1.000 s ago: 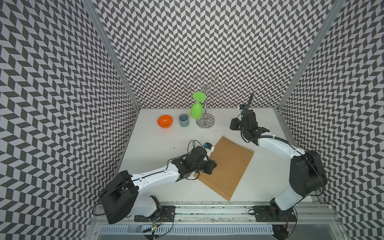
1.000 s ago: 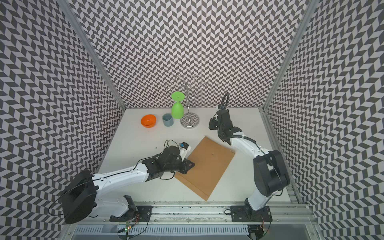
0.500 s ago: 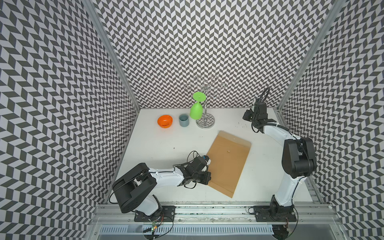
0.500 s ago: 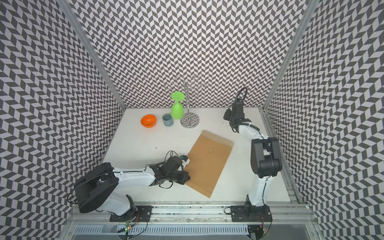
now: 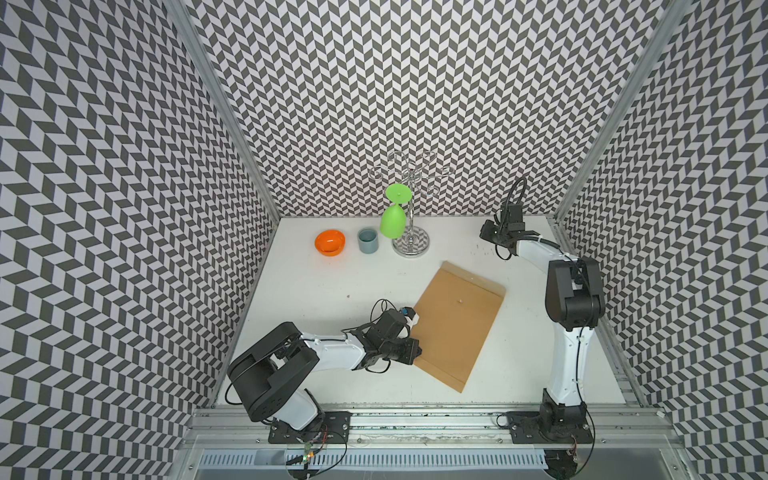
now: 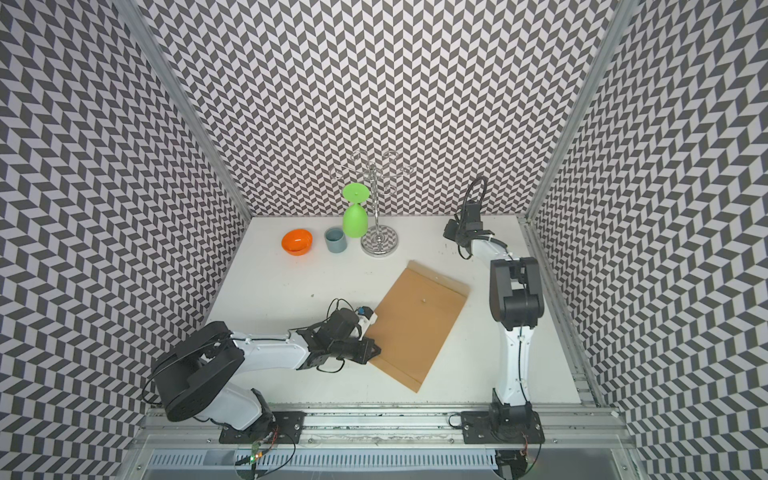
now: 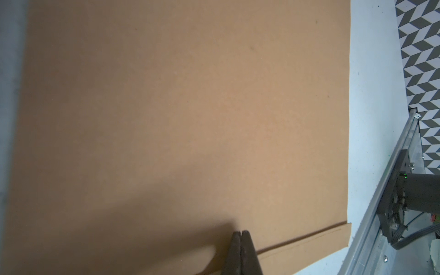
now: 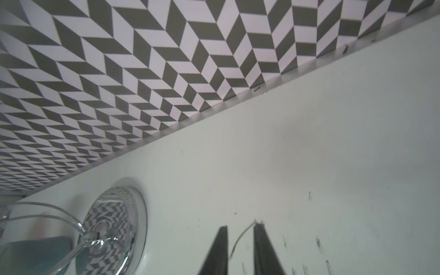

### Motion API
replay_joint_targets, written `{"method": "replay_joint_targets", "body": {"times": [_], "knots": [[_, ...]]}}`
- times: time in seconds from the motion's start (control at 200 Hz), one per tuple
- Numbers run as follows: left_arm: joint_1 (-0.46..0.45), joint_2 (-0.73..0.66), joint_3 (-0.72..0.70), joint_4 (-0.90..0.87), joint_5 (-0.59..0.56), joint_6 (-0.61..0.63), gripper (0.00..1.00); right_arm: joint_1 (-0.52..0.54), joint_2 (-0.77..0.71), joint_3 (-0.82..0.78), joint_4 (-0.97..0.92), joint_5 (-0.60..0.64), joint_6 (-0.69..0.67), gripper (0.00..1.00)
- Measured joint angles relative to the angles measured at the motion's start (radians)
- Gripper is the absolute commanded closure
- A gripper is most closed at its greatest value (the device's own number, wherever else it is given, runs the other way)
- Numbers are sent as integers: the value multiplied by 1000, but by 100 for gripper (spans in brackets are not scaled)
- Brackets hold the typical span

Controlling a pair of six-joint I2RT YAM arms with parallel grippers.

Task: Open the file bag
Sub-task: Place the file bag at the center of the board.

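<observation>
On the table [image 5: 316, 299] we see, at the back, an orange bowl [image 5: 330, 242], a blue-grey cup [image 5: 368, 240] and a green glass [image 5: 392, 222] hanging upside down from a wire rack [image 5: 410, 245]. Nearer the front, the left fingers [image 7: 235, 250] are clenched, tips on the near left edge of the file bag [image 5: 457, 324], which lies flat and slanted mid-table. Near the back wall, the right fingers [image 8: 222, 235] stand released, well apart from the bag, a thin pale thread curling between them.

left arm [image 5: 332, 356], right arm [image 5: 566, 361]: white links, black joints | cables [image 5: 518, 179]: black loops | left pincer [image 7: 241, 233]: dark, tapered
</observation>
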Motion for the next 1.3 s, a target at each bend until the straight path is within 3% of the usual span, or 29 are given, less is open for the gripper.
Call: {"method": "replay_joint_targets", "body": {"times": [0.175, 0.31, 0.446, 0.531, 0.601, 0.706, 0.721, 0.746, 0.896, 1.302], "knots": [[0, -1, -2, 4, 1, 0, 100, 3, -57, 8, -58, 42, -37, 15], [1, -1, -2, 4, 3, 0, 100, 5, -198, -36, -104, 77, -70, 13], [8, -1, -2, 3, 8, 0, 100, 23, -438, -214, -92, 108, -76, 14], [13, -1, -2, 3, 12, 0, 100, 58, -555, -327, -88, 129, -76, 27], [16, -1, -2, 3, 15, 1, 100, 99, -611, -412, -93, 131, -71, 50], [20, -1, -2, 3, 21, 1, 100, 172, -627, -529, -105, 129, -69, 50], [20, -1, -2, 3, 21, 1, 100, 180, -625, -546, -107, 127, -69, 72], [21, -1, -2, 3, 22, 1, 100, 192, -623, -571, -110, 124, -68, 78], [23, -1, -2, 2, 24, 1, 100, 222, -552, -665, -122, 82, -46, 80], [26, -11, -2, -13, 24, 1, 100, 145, -375, -603, -121, 114, -46, 80]]}}
